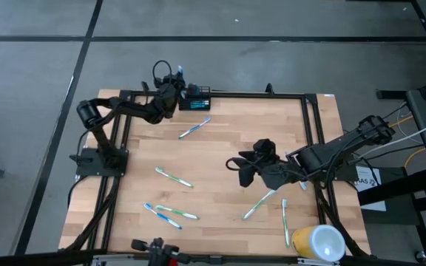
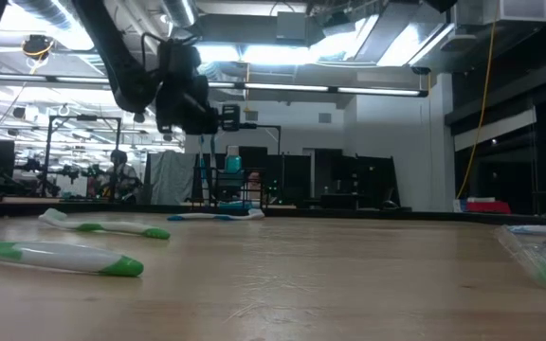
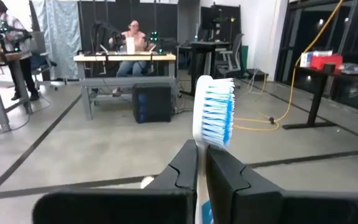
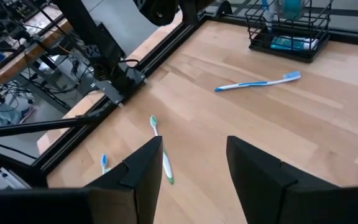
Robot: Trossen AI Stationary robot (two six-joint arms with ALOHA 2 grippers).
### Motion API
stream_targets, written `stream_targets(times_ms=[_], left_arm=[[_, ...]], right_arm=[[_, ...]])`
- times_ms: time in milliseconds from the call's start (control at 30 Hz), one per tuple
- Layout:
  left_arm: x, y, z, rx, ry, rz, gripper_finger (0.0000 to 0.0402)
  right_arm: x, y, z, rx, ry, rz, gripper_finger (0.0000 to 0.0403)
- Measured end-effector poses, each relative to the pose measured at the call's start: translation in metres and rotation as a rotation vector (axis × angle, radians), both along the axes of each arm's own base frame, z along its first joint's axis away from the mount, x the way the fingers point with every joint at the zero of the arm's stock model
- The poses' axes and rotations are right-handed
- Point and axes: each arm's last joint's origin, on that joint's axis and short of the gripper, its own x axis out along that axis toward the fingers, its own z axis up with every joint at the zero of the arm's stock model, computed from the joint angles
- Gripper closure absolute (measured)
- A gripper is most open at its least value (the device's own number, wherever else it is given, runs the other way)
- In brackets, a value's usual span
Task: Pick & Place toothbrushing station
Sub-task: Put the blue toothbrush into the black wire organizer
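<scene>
The toothbrushing station, a small black wire caddy (image 1: 196,98) (image 4: 288,28) (image 2: 230,185), stands at the table's far edge with teal items inside. My left gripper (image 1: 177,83) (image 3: 201,168) hovers just left of it, level and pointing past the far edge, shut on a blue-and-white toothbrush (image 3: 215,112). My right gripper (image 1: 246,166) (image 4: 191,168) hangs open above the middle of the table with nothing between its fingers. A blue toothbrush (image 1: 194,128) (image 4: 260,82) lies flat on the wood in front of the caddy. My left gripper pinches the toothbrush's neck (image 3: 201,152), just below the bristle head, between its two fingers. The brush lies along the fingers, and its head (image 3: 216,106) sticks out past the fingertips. The brush is lifted clear of the table. Its handle is hidden behind the fingers.
Several toothbrushes lie loose on the table: a green one (image 1: 174,177) (image 4: 160,149), a pair near the front left (image 1: 167,214), and two at the front right (image 1: 259,203) (image 1: 285,220). A yellow-and-white cup (image 1: 319,242) stands at the front right corner. A black frame rail (image 1: 220,94) edges the table.
</scene>
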Motion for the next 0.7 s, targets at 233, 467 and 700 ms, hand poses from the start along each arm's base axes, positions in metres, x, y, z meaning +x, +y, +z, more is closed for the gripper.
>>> stream_targets(times_ms=[233,467,700], left_arm=[[-0.001,-0.002,-0.008,-0.068,0.086,0.038,0.034],[-0.004,-0.011,0.012,-0.062,0.073,-0.006,0.0284],[-0.011,-0.01,0.018,-0.076,0.064,0.004,0.0242]], right_arm=[[-0.002,-0.001,0.0,-0.005,0.011,-0.002,0.0222],[-0.003,0.0,0.0,-0.013,0.01,-0.007,0.0222],[-0.004,0.002,0.0,-0.017,0.012,-0.003,0.0222]])
